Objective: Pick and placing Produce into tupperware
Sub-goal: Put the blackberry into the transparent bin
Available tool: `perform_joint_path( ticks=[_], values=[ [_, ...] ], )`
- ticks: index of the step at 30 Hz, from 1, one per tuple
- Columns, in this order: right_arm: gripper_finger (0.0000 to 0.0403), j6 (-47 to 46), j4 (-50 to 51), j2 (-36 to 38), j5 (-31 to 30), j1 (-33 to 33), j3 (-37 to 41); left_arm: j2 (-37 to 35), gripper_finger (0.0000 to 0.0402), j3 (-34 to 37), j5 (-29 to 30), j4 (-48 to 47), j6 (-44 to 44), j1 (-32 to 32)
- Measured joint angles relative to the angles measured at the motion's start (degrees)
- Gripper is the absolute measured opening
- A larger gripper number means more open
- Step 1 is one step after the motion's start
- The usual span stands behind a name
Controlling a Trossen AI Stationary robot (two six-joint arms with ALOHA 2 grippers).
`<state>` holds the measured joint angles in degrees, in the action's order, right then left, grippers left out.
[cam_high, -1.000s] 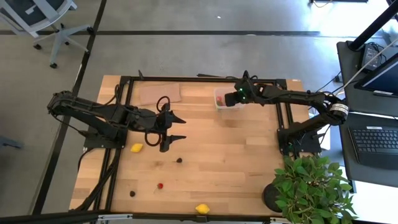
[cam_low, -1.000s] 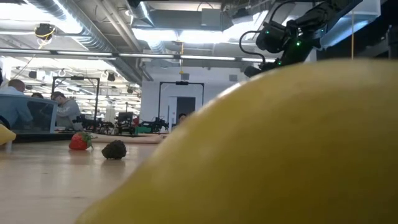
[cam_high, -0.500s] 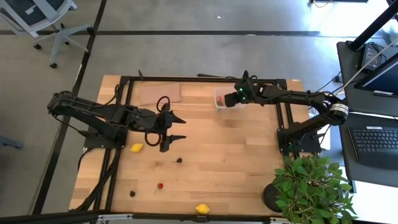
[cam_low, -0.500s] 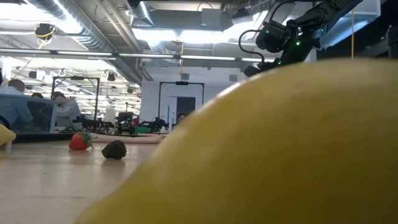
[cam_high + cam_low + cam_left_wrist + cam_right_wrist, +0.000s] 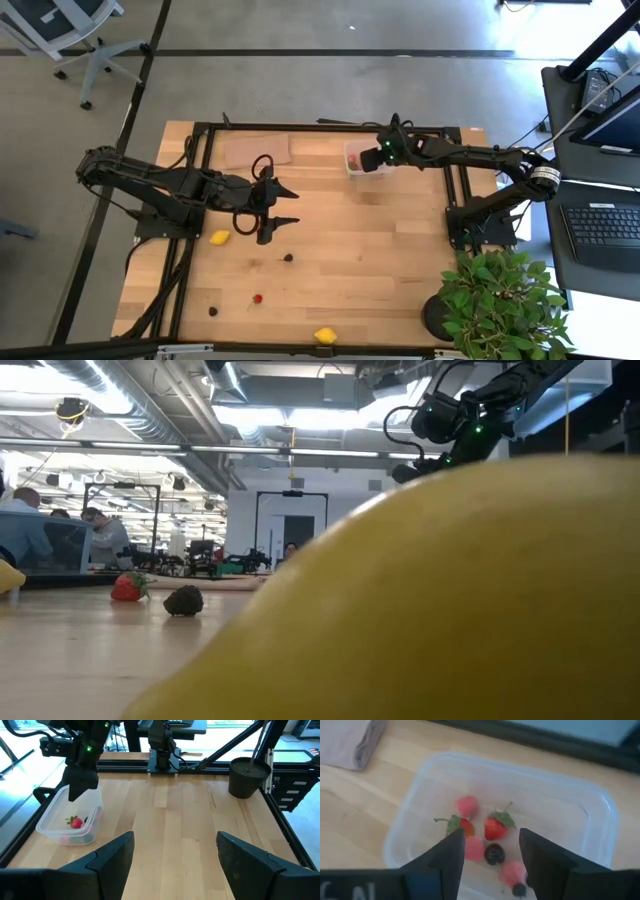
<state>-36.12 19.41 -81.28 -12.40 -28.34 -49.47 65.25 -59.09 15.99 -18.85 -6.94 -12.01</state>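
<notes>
The clear tupperware (image 5: 355, 160) stands near the table's far edge, and my right gripper (image 5: 373, 157) hangs open just above it. In the right wrist view the open fingers (image 5: 492, 840) frame the tub (image 5: 600, 800), which holds two strawberries (image 5: 496, 827), pale red pieces and a dark berry (image 5: 493, 854). My left gripper (image 5: 287, 205) waits open over the table's middle left, holding nothing. Loose on the table lie a lemon (image 5: 220, 237), a second lemon (image 5: 325, 335), a dark berry (image 5: 288, 257), a strawberry (image 5: 257, 298) and another dark berry (image 5: 212, 311).
A flat brown sheet (image 5: 257, 150) lies left of the tub. A potted plant (image 5: 505, 300) stands at the table's near right corner. The black frame rail (image 5: 330, 127) runs along the far edge. The near lemon (image 5: 450, 610) fills most of the low view.
</notes>
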Motion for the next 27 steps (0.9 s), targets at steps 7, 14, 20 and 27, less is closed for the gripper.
perform_joint_path(
  ticks=[7, 14, 20, 27],
  values=[
    [0.0184, 15.6, -11.4, 0.8, 13.6, 3.4, 0.0, 0.0, 0.0273, -0.1, -0.7, -3.7, 0.0, 0.0],
    [0.0181, 17.2, -16.2, 0.8, 21.5, 12.0, -0.1, 0.5, 0.0273, -0.1, -0.9, -15.4, -4.4, 0.0],
    [0.0181, 18.0, -16.2, 0.8, 18.6, 18.6, -0.1, 1.1, 0.0273, -0.1, -1.2, -16.6, -7.7, -0.1],
    [0.0181, 20.6, -16.3, 0.8, 10.9, 21.9, -0.1, 11.9, 0.0273, 0.0, -3.6, -20.9, -11.6, 0.6]
  ],
)
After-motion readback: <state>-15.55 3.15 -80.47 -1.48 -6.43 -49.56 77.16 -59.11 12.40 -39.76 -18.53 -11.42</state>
